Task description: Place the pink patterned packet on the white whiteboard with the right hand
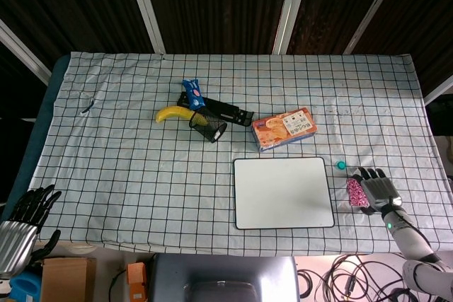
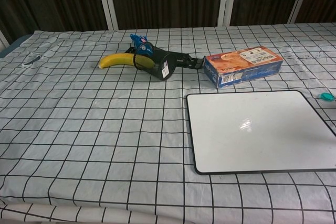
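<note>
The pink patterned packet (image 1: 354, 191) lies flat on the checked cloth, just right of the white whiteboard (image 1: 283, 192) near the table's front right edge. My right hand (image 1: 377, 190) lies right beside the packet with its fingers stretched out and apart, their tips just past the level of the packet's back edge; nothing is held. In the chest view the whiteboard (image 2: 260, 129) shows bare, and neither the packet nor a hand appears there. My left hand (image 1: 21, 224) hangs off the table's front left corner, fingers apart and empty.
A small teal cap (image 1: 340, 165) sits just behind the packet. An orange snack box (image 1: 284, 128) lies behind the whiteboard. Further left are a banana (image 1: 173, 114), a black mesh cup (image 1: 207, 126), a blue packet (image 1: 192, 94) and a black holder (image 1: 230, 112).
</note>
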Robot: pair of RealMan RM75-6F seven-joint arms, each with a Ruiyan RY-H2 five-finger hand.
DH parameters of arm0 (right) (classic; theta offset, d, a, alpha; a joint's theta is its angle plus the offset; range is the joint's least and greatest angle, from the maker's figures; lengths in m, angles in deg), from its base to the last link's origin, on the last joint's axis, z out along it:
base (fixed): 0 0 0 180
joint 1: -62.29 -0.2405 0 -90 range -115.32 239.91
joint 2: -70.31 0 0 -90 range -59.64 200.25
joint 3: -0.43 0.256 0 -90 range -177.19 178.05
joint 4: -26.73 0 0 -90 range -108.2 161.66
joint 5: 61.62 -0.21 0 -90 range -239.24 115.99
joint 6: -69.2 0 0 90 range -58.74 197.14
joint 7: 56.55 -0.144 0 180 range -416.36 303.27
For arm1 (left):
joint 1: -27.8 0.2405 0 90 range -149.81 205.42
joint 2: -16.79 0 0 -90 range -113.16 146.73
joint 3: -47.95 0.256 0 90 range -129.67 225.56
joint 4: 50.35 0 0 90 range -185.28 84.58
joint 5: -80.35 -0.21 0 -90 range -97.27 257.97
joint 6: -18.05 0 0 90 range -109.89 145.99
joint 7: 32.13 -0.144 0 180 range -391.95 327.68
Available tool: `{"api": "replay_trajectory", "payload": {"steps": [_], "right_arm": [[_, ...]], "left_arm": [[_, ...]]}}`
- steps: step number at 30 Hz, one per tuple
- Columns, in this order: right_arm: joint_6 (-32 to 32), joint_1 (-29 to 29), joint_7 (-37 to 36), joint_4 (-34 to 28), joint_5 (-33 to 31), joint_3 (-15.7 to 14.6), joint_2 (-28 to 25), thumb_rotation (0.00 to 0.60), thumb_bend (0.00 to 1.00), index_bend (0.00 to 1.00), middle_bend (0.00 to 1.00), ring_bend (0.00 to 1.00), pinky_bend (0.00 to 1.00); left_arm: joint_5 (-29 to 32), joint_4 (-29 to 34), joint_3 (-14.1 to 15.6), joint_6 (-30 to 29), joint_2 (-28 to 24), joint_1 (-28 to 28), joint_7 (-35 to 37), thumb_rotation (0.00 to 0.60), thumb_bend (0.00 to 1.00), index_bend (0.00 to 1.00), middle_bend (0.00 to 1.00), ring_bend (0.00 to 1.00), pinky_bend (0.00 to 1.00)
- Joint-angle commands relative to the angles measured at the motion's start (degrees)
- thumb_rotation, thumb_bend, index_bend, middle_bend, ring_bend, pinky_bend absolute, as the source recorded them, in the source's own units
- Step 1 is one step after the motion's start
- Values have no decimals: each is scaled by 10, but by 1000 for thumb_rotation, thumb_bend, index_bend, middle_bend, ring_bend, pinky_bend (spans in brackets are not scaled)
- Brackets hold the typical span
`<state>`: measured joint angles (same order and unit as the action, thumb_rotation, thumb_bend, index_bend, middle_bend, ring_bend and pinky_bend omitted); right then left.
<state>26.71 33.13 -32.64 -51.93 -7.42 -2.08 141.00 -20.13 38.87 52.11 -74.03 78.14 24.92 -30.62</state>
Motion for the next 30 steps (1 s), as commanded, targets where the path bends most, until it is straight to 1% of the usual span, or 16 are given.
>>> {"api": "replay_trajectory", "payload": {"steps": [1, 4, 10, 21, 24, 25, 27, 30], "right_arm": [[-2, 0, -2, 0, 0, 0, 1, 600, 192, 302, 0, 0, 0], [-12, 4, -8, 2, 5, 1, 2, 600, 192, 351, 0, 0, 0], [-33, 12, -27, -6, 23, 6, -5, 600, 192, 372, 0, 0, 0], [-59, 16, -45, -37, 47, 17, -23, 600, 192, 317, 0, 0, 0], [-71, 4, -24, -72, 47, 29, -30, 600, 192, 294, 0, 0, 0], [-78, -8, -8, -94, 51, 39, -26, 600, 192, 292, 0, 0, 0], [-87, -27, 28, -124, 42, 52, -14, 600, 192, 291, 0, 0, 0], [-106, -47, 87, -153, 20, 59, 9, 600, 192, 288, 0, 0, 0]], "left_arm": [[0, 0, 0, 1, 0, 0, 1, 600, 399, 0, 0, 5, 92], [-1, 0, 1, 1, -1, 0, 1, 600, 401, 0, 0, 5, 92], [-1, 0, 0, 0, -1, 0, 3, 600, 399, 0, 0, 5, 92], [-2, 0, 1, 1, -1, -1, 2, 600, 399, 0, 0, 4, 92], [-3, 1, 1, 3, -1, -2, 1, 600, 399, 0, 0, 4, 92], [-3, 1, 1, 4, -1, -3, 2, 600, 399, 0, 0, 5, 92], [-2, 1, 1, 4, -2, -3, 4, 600, 399, 0, 0, 5, 92], [-1, 0, 0, 4, -4, -3, 9, 600, 399, 0, 0, 5, 92]]}}
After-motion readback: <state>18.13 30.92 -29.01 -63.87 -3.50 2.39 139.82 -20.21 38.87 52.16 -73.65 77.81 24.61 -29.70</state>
